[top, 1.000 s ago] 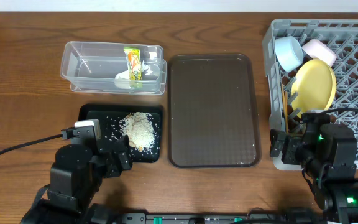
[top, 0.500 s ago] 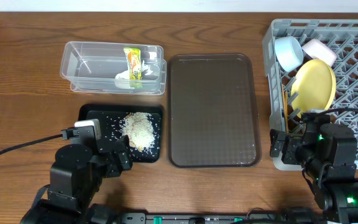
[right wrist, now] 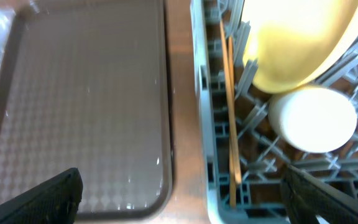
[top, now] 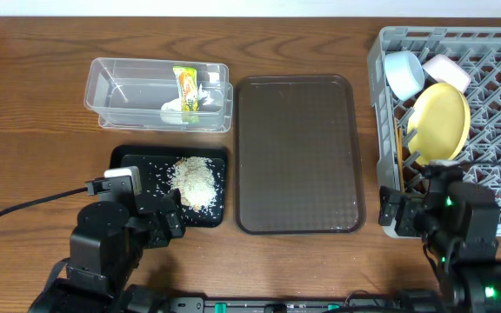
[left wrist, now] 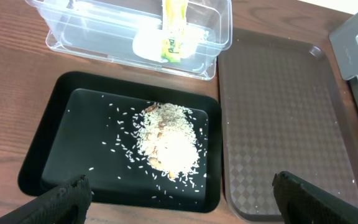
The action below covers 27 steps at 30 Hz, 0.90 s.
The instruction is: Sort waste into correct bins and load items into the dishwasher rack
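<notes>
The grey dishwasher rack (top: 494,130) at the right holds a light blue bowl (top: 403,74), a white bowl (top: 446,71), the yellow plate (top: 440,122) and chopsticks (top: 399,148). The right wrist view shows the white cup (right wrist: 312,118) under the plate (right wrist: 297,50), beside the chopsticks (right wrist: 230,112). The clear tub (top: 116,91) holds the wrapper (top: 186,89) and paper scrap (top: 177,110). Rice (top: 195,180) lies in the black tray (top: 129,165). My left gripper (left wrist: 179,199) is open and empty over that tray's front edge. My right gripper (right wrist: 179,193) is open and empty over the rack's front left corner.
The dark brown serving tray (top: 298,155) lies between the black tray and the rack, with nothing on it. Loose rice grains are scattered across the black tray's floor (left wrist: 92,137). A cable runs off left from my left arm.
My right arm has drawn back slightly toward the table's front edge, so more of the plate's lower rim shows. The left arm and all objects are unmoved.
</notes>
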Motion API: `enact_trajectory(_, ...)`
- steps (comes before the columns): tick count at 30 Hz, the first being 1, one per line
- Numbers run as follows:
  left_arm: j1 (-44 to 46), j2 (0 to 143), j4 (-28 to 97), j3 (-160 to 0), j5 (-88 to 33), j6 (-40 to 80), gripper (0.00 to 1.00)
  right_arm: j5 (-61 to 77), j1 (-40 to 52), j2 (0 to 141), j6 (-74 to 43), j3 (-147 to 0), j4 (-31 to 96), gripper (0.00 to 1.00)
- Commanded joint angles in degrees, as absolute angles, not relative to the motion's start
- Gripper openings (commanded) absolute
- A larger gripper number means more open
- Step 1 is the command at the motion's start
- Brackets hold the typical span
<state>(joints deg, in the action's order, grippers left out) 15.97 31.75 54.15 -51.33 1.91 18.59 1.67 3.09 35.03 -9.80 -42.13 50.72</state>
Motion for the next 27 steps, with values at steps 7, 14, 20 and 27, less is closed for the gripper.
enact_trajectory(7,16.2,31.7,54.3,-51.0,2.4,18.5,0.95,0.2,5.6,13.5,-4.0,-25.2,28.2,0.99)
enact_trajectory(14,16.2,31.7,54.3,-51.0,2.4,18.5,0.95,-0.7,5.7,3.8,-2.1,-11.1,11.6,0.99)
enact_trajectory(20,16.2,31.7,54.3,-51.0,2.4,18.5,0.95,-0.9,5.7,0.3,-2.1,-0.9,-2.6,0.99)
enact_trajectory(27,16.2,31.7,54.3,-51.0,2.4,18.5,0.95,-1.5,5.7,0.3,-2.1,-0.3,3.0,0.99)
